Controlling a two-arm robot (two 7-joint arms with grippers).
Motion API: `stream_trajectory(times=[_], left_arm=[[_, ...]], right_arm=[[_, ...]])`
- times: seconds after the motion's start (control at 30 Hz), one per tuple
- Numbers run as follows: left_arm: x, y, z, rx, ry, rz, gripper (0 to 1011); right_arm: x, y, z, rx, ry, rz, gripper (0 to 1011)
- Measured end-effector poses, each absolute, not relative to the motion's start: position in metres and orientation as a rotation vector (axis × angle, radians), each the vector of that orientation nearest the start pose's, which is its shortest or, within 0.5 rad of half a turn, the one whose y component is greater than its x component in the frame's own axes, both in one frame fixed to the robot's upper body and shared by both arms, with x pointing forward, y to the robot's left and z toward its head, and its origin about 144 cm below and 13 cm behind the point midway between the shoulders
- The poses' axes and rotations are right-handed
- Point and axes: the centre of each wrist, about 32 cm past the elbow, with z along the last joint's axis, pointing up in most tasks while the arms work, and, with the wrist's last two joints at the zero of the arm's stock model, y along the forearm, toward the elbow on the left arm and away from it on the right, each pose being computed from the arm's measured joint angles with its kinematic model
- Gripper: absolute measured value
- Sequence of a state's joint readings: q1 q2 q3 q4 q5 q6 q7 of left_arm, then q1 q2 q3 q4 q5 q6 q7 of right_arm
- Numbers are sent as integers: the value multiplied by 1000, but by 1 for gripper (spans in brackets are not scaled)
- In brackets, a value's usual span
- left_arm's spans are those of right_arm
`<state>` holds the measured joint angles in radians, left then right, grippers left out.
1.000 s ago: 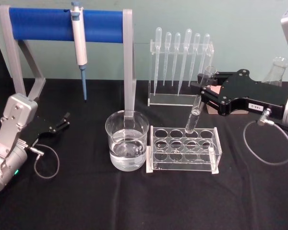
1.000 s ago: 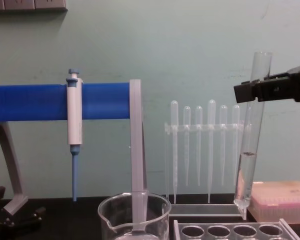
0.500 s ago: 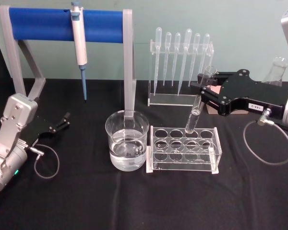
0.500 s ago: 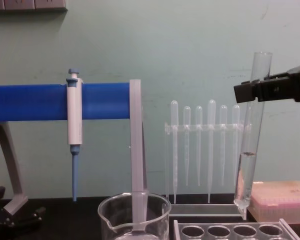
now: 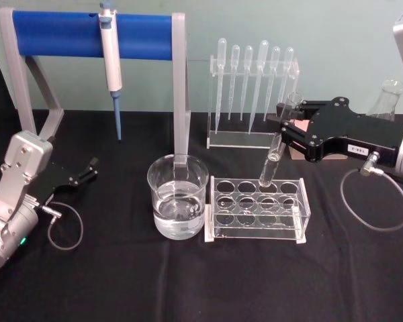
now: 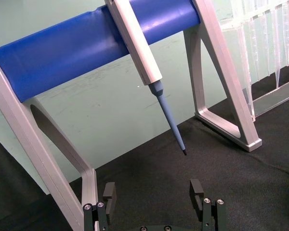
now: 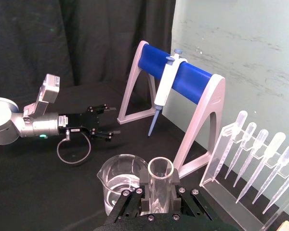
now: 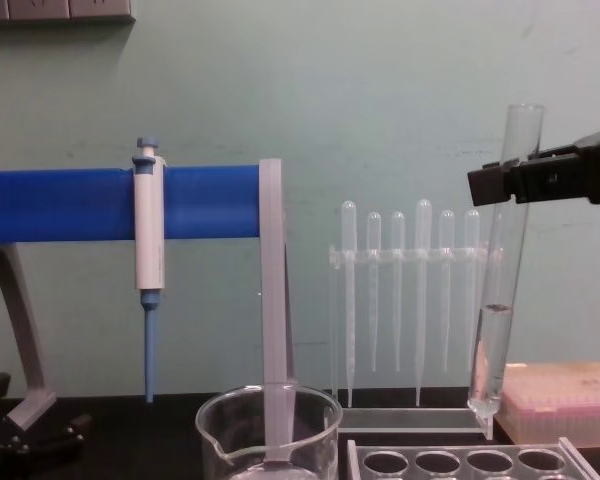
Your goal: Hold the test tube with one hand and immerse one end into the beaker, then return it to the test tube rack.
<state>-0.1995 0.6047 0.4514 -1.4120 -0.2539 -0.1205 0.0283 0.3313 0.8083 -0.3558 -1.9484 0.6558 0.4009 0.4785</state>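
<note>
My right gripper (image 5: 286, 125) is shut on the upper part of the test tube (image 5: 274, 155), just below its open rim. The tube hangs tilted, with its round bottom a little above a back hole of the clear tube rack (image 5: 302, 209). In the chest view, the test tube (image 8: 493, 335) holds clear liquid in its lower third, and the right gripper (image 8: 502, 184) clamps it near the top. The beaker (image 5: 178, 180), part full of water, stands left of the rack, apart from the tube. My left gripper (image 6: 153, 192) rests open at the table's left (image 5: 86, 171).
A blue-barred stand (image 5: 67, 35) with a hanging white pipettor (image 5: 110, 57) stands at the back left. A rack of plastic pipettes (image 5: 252, 87) is behind the tube rack. A pink box (image 8: 562, 395) and a conical flask (image 5: 387, 99) sit at the back right. Cable loops lie by both arms.
</note>
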Motion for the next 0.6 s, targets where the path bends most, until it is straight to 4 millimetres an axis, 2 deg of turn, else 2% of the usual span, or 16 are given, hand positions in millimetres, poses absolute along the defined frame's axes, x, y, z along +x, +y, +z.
stream_trajectory(times=[0.6], left_arm=[[489,310,1140,304,-285,1248,1000]], right_arm=[[472,-284,1340,-237,-114,-638,241]])
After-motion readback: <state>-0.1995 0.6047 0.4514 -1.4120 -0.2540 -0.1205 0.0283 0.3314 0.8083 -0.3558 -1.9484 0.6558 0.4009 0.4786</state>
